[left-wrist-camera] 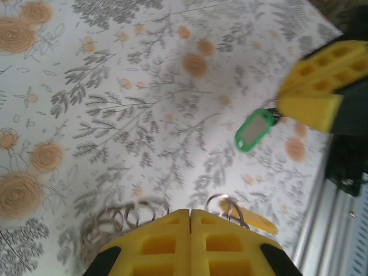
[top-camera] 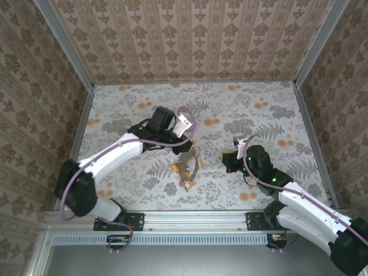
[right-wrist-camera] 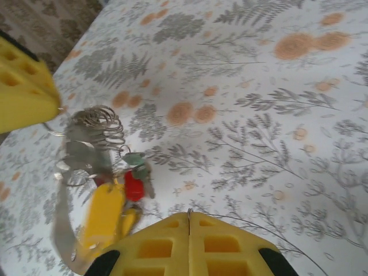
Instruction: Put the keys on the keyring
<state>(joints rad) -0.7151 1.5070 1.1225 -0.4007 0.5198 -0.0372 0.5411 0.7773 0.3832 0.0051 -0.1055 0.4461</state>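
The left gripper (left-wrist-camera: 190,221) was closed, its yellow pads (left-wrist-camera: 158,244) pressed together with no gap. It appeared to clamp the keyring (right-wrist-camera: 95,129), whose thin wire loops showed just past the fingertips on both sides. From that gripper the bundle hung down over the middle of the counter (top-camera: 270,115), somewhat toward the near edge. The loops were blurred, so their exact number could not be told. A red key (right-wrist-camera: 133,185) and a long orange-yellow key (right-wrist-camera: 103,215) dangled below the coils, close together. A small greenish trinket (right-wrist-camera: 135,158) sat just above the red key.

The right gripper (right-wrist-camera: 189,221) was also closed, its pads meeting along a thin seam. In the left wrist view the green key (left-wrist-camera: 255,129) hung at the tip of that gripper, touching it, with its pale label facing the camera. The green key was held above the counter, to the right of the keyring and apart from it. It was not on the loop.
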